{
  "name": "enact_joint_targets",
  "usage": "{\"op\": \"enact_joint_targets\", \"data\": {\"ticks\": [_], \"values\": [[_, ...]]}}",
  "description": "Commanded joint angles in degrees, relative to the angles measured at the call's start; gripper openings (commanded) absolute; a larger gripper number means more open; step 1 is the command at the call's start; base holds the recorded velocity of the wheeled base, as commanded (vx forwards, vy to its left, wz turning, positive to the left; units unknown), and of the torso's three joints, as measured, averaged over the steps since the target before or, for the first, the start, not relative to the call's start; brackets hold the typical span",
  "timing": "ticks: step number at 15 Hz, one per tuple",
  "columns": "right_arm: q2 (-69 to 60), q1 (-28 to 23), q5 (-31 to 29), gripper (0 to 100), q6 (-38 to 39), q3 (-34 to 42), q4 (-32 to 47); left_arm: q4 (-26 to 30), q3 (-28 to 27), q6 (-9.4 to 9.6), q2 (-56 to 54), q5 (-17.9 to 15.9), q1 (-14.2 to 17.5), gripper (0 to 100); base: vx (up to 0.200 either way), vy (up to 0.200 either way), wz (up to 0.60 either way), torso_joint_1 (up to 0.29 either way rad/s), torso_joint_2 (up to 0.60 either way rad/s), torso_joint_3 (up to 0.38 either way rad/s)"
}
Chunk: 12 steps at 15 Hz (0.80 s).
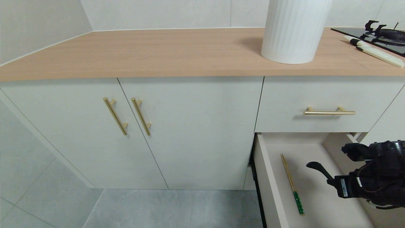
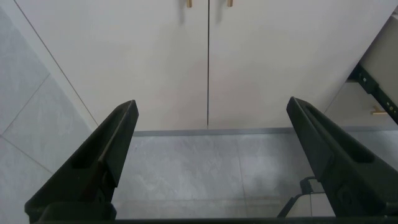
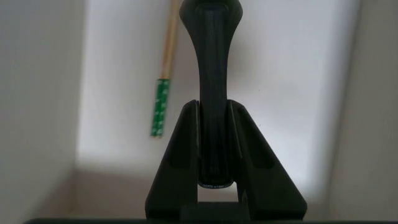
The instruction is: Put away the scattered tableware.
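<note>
Right tool is clamped on a black utensil, holding it above the open drawer. 2 chopsticks with green ends lie side by side on the drawer floor, near the utensil but apart from it. Left tool hangs empty with jaws spread wide, facing 2 closed cabinet doors. On the desk, a white ribbed container stands and a knife lies.

A: What is under the right pincer and its spoon?
B: Bare drawer floor, free. Chopsticks lie to its left, near the wall.
A: Beyond and above it?
B: The upper drawer front, shut.
</note>
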Motion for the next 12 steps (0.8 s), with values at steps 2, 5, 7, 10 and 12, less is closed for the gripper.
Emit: {"op": "enact_joint_targets", "data": {"ticks": [2,5,7,10,12], "values": [[12.07,-0.86,-1.53,0,0.03,0.77,-6.64,0.07,0.01,0.02,0.02,0.0,0.02,100,0.0,0.0,0.0,0.0,0.0,0.0],[19.63,-1.13,-3.11,0,0.03,2.0,-15.17,0.07,0.01,0.02,0.02,0.0,0.02,100,0.0,0.0,0.0,0.0,0.0,0.0],[22.44,-1.13,-3.64,0,-0.06,3.15,-19.21,0.07,0.01,0.02,0.02,0.0,0.02,100,0.0,0.0,0.0,0.0,0.0,0.0],[24.47,-1.74,-3.64,0,-0.06,3.94,-23.34,-0.02,0.01,0.02,0.02,0.0,0.02,100,0.0,0.0,0.0,0.0,0.0,0.0],[23.85,-2.01,-3.55,0,0.03,4.11,-24.4,-0.02,0.01,0.02,0.02,0.0,0.02,100,0.0,0.0,0.0,0.0,0.0,0.0]]}}
